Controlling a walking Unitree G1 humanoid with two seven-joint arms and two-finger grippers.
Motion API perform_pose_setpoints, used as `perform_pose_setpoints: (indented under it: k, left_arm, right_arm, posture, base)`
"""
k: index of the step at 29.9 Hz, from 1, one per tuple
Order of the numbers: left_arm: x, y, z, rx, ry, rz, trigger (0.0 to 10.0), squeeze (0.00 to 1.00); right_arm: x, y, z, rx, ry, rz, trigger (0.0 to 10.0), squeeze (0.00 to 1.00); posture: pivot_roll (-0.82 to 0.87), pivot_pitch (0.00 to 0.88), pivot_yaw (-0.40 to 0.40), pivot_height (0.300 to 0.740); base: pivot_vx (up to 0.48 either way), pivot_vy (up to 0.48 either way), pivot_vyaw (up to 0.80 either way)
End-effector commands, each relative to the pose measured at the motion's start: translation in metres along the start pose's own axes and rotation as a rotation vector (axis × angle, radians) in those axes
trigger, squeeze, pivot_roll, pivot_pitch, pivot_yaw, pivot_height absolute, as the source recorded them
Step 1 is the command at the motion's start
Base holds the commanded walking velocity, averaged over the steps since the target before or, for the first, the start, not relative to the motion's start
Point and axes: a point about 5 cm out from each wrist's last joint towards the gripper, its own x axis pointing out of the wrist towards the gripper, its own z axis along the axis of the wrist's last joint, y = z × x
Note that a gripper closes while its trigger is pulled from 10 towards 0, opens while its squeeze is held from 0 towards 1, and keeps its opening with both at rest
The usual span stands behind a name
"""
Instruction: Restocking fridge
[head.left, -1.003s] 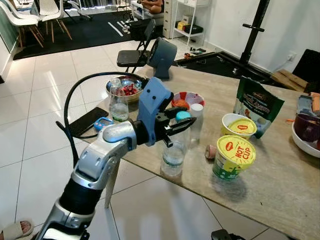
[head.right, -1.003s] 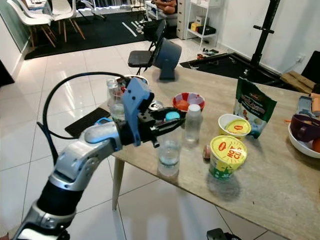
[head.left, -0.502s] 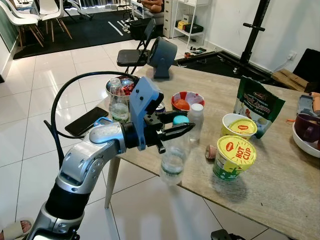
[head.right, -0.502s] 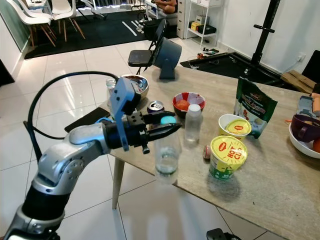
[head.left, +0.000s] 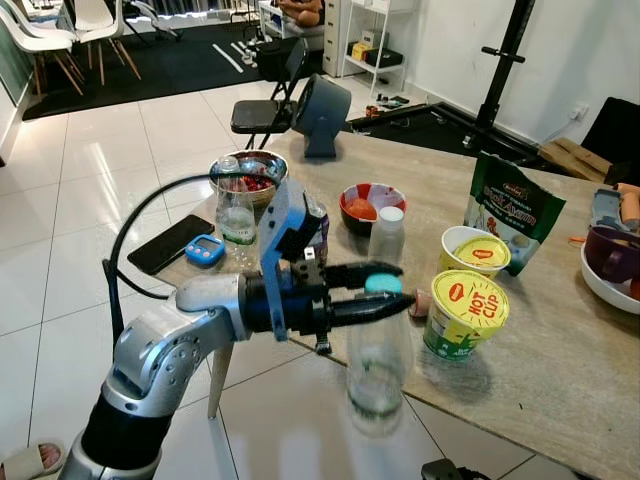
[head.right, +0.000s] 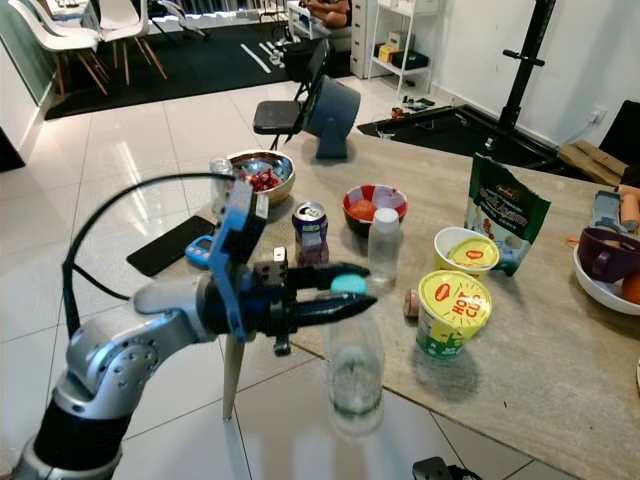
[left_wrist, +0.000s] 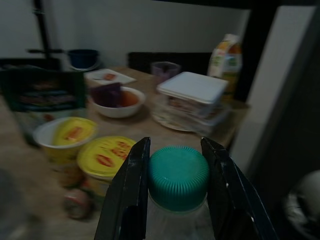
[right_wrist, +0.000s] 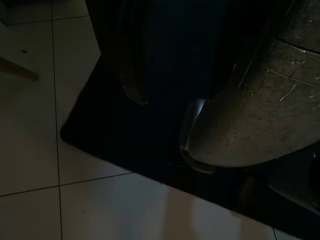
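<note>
The water bottle (head.left: 377, 360) w/ the teal cap (left_wrist: 177, 176) is now off the table (head.left: 520, 340), hanging in the air past its near edge, over the tiled floor (head.left: 60, 260). A sec ago it stood on the tabletop, at about 9 o'clock from the yellow-lidded cup (head.left: 463, 313). The left gripper (head.left: 385, 292) is clamped on the cap, one finger each side, bottle blurred from motion. So the pick looks done; carry to the fridge is prob next. Left on the table: a second clear bottle (head.left: 387, 234), soda can (head.right: 309, 232), green snack bag (head.left: 512, 216), red bowl (head.left: 366, 205). Right arm hangs idle; its wrist view is too dark, can't tell the fingers.
</note>
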Motion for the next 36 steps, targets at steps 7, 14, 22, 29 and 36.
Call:
perform_pose_setpoints:
  k: [7, 14, 22, 29, 36]
  left_arm:
    - [-0.014, -0.004, -0.034, -0.107, 0.132, -0.03, 10.0, 0.0]
    - [-0.019, -0.005, -0.061, -0.127, 0.262, -0.007, 10.0, 0.0]
    - [-0.029, 0.001, -0.099, -0.139, 0.442, 0.067, 10.0, 0.0]
    - [-0.045, 0.005, -0.137, -0.165, 0.586, 0.14, 10.0, 0.0]
    - [-0.072, -0.001, -0.188, -0.289, 0.705, 0.223, 10.0, 0.0]
  right_arm:
    - [0.0, 0.001, -0.003, 0.003, 0.016, 0.006, 10.0, 0.0]
    - [0.0, 0.001, -0.003, 0.005, 0.015, 0.006, 10.0, 0.0]
    - [0.0, 0.002, -0.003, 0.009, 0.013, 0.004, 10.0, 0.0]
    - [0.0, 0.001, -0.003, 0.016, 0.014, -0.007, 10.0, 0.0]
    - [0.0, 0.001, -0.003, 0.014, 0.016, -0.006, 10.0, 0.0]
  posture:
    - [-0.01, 0.045, 0.013, 0.74]
    - [0.0, 0.047, 0.012, 0.74]
    - [0.0, 0.048, 0.013, 0.74]
    - [0.0, 0.048, 0.015, 0.74]
    - [0.0, 0.05, 0.014, 0.74]
  base:
    - [0.0, 0.0, 0.0]
    - [0.0, 0.0, 0.0]
    - [0.0, 0.0, 0.0]
    - [0.0, 0.0, -0.07]
    - [0.0, 0.0, -0.78]
